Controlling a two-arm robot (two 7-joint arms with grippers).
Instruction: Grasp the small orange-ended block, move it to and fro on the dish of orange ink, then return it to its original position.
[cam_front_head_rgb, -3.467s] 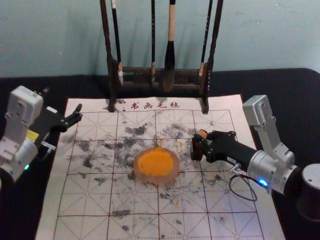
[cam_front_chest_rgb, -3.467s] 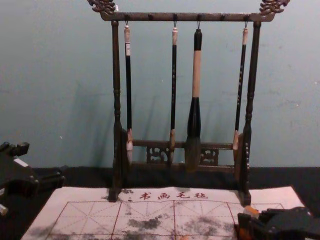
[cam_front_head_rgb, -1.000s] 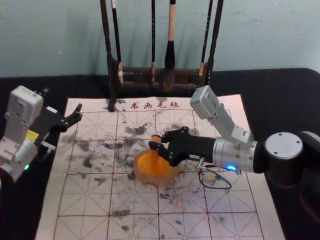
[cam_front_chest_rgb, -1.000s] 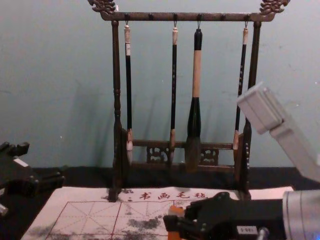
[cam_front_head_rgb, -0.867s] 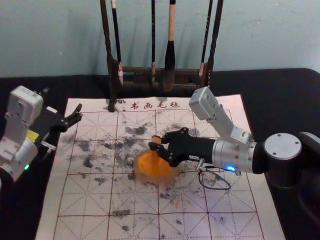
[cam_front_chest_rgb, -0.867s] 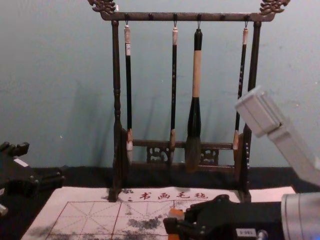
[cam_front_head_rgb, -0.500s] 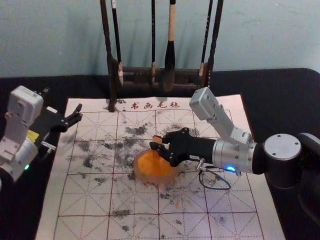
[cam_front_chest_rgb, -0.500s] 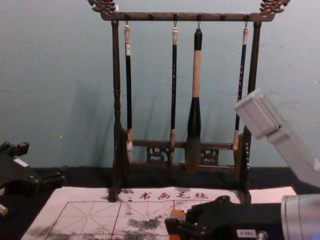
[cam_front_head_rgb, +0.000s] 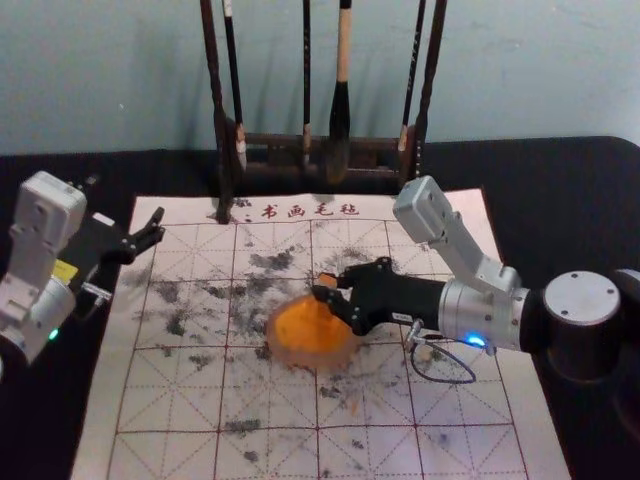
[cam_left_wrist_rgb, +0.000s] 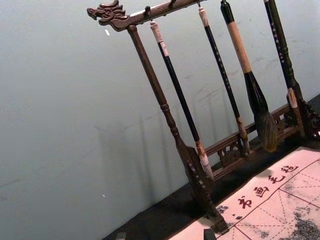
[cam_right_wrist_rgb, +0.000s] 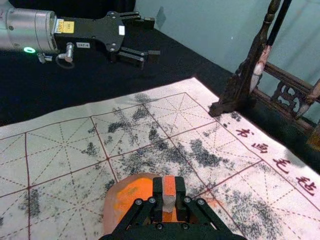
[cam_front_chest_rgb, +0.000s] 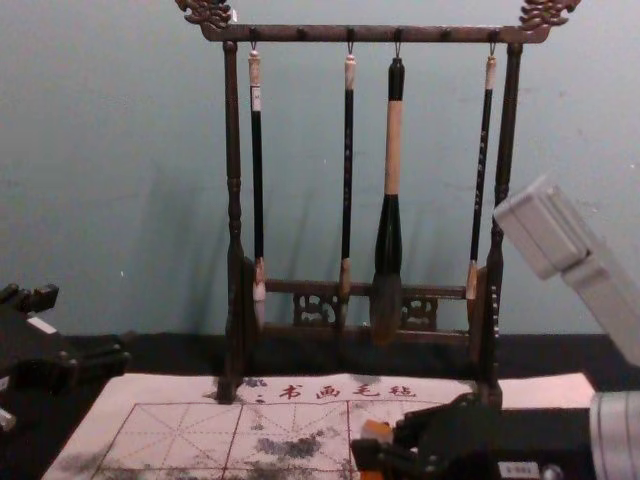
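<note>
My right gripper (cam_front_head_rgb: 330, 288) is over the dish of orange ink (cam_front_head_rgb: 300, 335), shut on the small orange-ended block (cam_front_head_rgb: 327, 281). In the right wrist view the block (cam_right_wrist_rgb: 169, 192) stands between the fingertips of my right gripper (cam_right_wrist_rgb: 169, 196), its orange end up, with the dish (cam_right_wrist_rgb: 116, 200) below and around it. Whether its lower end touches the ink is hidden. The chest view has the block (cam_front_chest_rgb: 376, 431) at the tip of my right gripper (cam_front_chest_rgb: 378, 455). My left gripper (cam_front_head_rgb: 152, 232) stays parked open off the mat's left edge.
A dark wooden rack (cam_front_head_rgb: 215, 120) with several hanging brushes stands at the back of the ink-stained felt mat (cam_front_head_rgb: 180, 400). One large brush (cam_front_chest_rgb: 390, 220) hangs near its middle. The black table covering (cam_front_head_rgb: 540, 200) surrounds the mat.
My right gripper carried the block leftward from the mat's right part to the dish. Over the last half second it has shifted slightly back to the right. The left arm stays still.
</note>
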